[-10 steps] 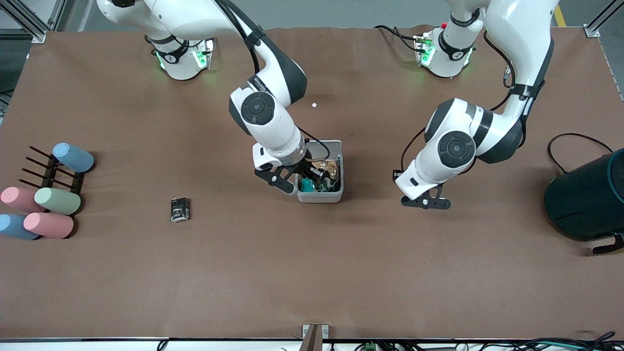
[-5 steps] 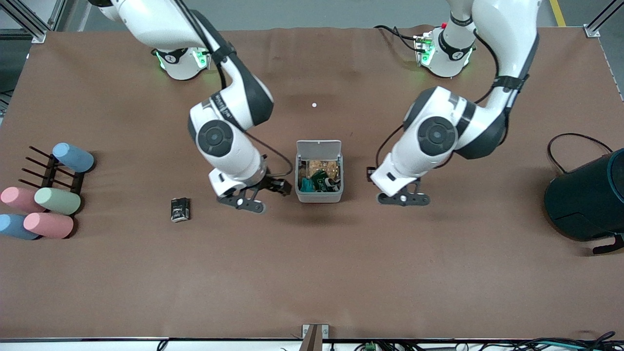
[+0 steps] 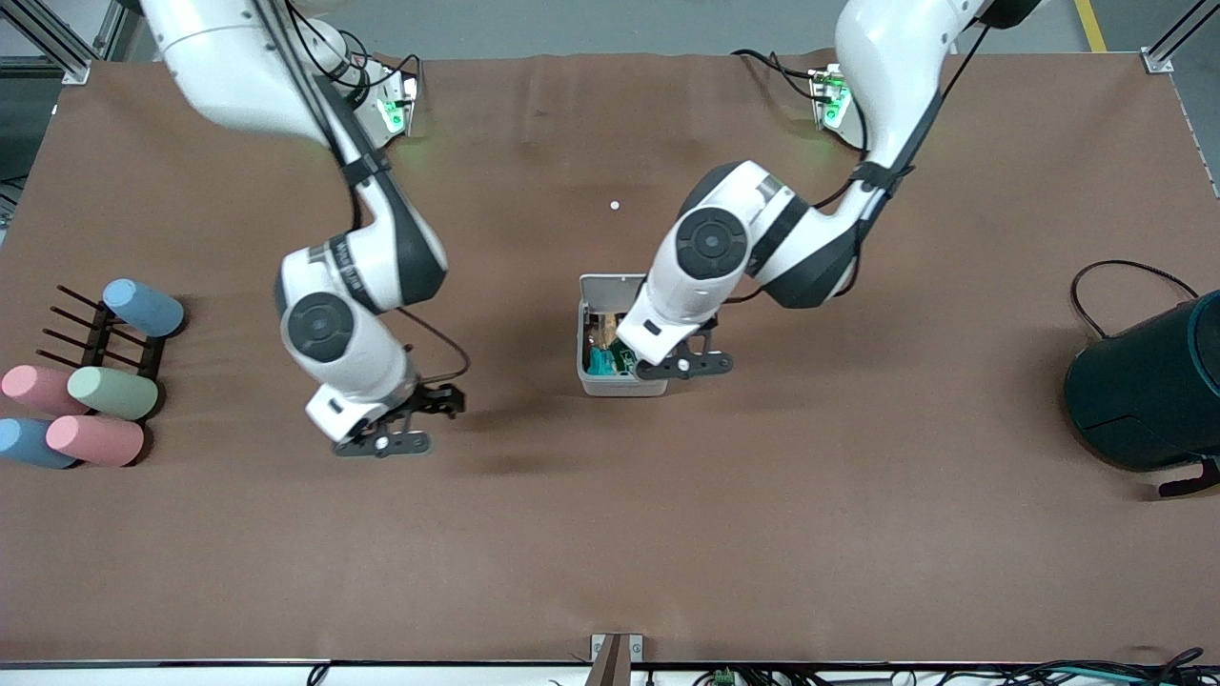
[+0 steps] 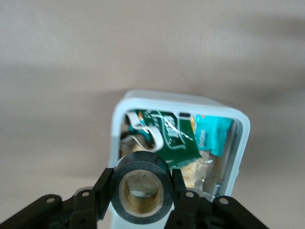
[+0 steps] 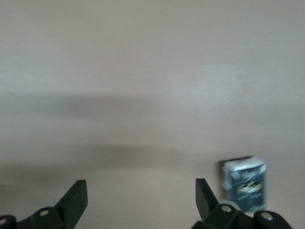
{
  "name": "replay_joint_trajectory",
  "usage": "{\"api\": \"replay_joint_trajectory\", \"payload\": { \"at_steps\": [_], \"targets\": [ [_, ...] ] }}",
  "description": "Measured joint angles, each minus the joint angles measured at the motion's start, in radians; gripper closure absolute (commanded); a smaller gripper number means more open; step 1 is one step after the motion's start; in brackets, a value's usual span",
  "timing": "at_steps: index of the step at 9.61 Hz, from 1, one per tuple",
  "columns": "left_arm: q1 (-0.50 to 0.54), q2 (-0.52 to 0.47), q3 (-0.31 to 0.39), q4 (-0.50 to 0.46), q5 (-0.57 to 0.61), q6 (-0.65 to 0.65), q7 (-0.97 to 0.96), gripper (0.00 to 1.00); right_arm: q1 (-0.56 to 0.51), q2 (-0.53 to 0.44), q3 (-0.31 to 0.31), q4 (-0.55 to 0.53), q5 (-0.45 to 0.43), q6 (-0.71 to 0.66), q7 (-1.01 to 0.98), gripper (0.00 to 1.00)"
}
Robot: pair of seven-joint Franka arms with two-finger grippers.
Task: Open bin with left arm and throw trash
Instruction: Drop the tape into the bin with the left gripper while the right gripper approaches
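Left hand (image 4: 140, 198) gripping tape roll (image 4: 141, 187) over open bin (image 4: 116, 124), hidden in front view

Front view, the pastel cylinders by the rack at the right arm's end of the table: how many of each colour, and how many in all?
Blue cylinders: 2
Pink cylinders: 2
Green cylinder: 1
Total: 5
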Motion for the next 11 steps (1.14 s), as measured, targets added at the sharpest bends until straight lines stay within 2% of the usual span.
{"api": "replay_joint_trajectory", "payload": {
  "at_steps": [1, 3, 4, 5, 6, 7, 9, 11],
  "targets": [
    [-0.014, 0.016, 0.000, 0.002, 0.000, 0.000, -0.014, 0.97, -0.049, -0.001, 0.000, -0.050, 0.000, 0.046, -0.091, 0.00],
    [-0.015, 0.033, 0.002, 0.003, 0.000, 0.000, -0.017, 0.87, -0.133, -0.008, 0.000, -0.115, 0.000, 0.076, -0.202, 0.00],
    [-0.013, 0.042, 0.003, 0.004, 0.000, 0.000, -0.017, 0.70, -0.155, -0.010, 0.000, -0.136, 0.000, 0.080, -0.221, 0.00],
    [-0.013, 0.050, 0.003, 0.004, 0.000, 0.000, -0.017, 0.61, -0.161, -0.012, 0.001, -0.159, 0.000, 0.100, -0.234, 0.00],
    [-0.013, 0.055, 0.004, 0.006, 0.000, 0.000, -0.017, 0.08, -0.164, -0.013, 0.001, -0.194, 0.000, 0.153, -0.245, 0.00],
    [-0.012, 0.056, 0.005, 0.009, 0.000, 0.000, -0.017, 0.00, -0.166, -0.012, 0.001, -0.236, 0.000, 0.219, -0.249, 0.00],
    [-0.009, 0.056, 0.005, 0.031, 0.000, 0.001, -0.017, 0.00, -0.167, -0.012, 0.001, -0.283, -0.001, 0.286, -0.253, 0.07],
    [-0.005, 0.055, 0.005, 0.065, 0.000, 0.000, -0.018, 0.00, -0.172, -0.012, 0.001, -0.286, -0.001, 0.292, -0.254, 0.21]
  ]
}}
